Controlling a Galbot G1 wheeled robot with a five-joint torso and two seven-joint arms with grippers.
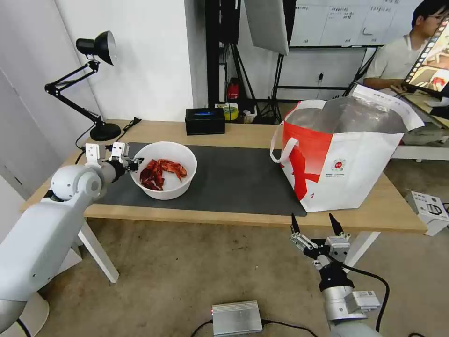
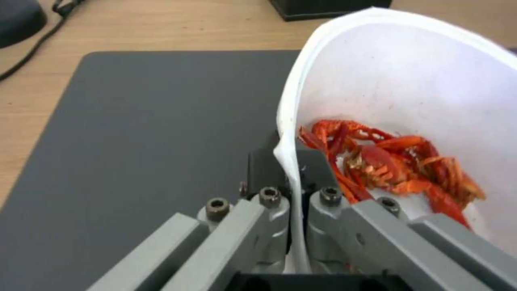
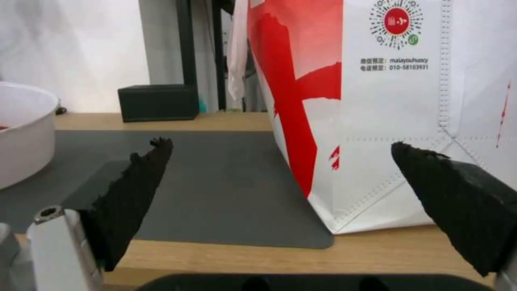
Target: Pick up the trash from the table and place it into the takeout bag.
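I see the bowl [image 1: 164,170] of red scraps [image 1: 160,172] sitting on the mat [image 1: 234,180] toward the left end of the tabletop [image 1: 243,133], its rim at about nine o'clock pinched by my left tool [image 1: 134,164]. In the left wrist view the fingers [image 2: 269,210] are closed down onto the thin white wall, one outside and one inside, with the scraps [image 2: 387,161] heaped just beyond the inner finger. The wall looks flexed where it is pinched, so I judge the grip is firm but on a soft edge.

The bag [image 1: 343,154] stands at the right end of the tabletop, roughly three o'clock from the bowl, mouth open and foil lining showing, with a clear stretch of mat between them. That is the relation the next move turns on, as I read it: the bowl must travel rightward across the mat and rise above the bag's tall rim, and the left arm, already holding it, is the farther arm from the bag.

My right tool [image 1: 315,224] hangs a little above and out beyond the front edge of the tabletop, just in front of the bag's near corner [image 3: 334,218], spread wide and holding nothing.

A black box [image 1: 205,120] sits at the back edge, at about one o'clock from the bowl, and a desk lamp [image 1: 89,84] at the back left.
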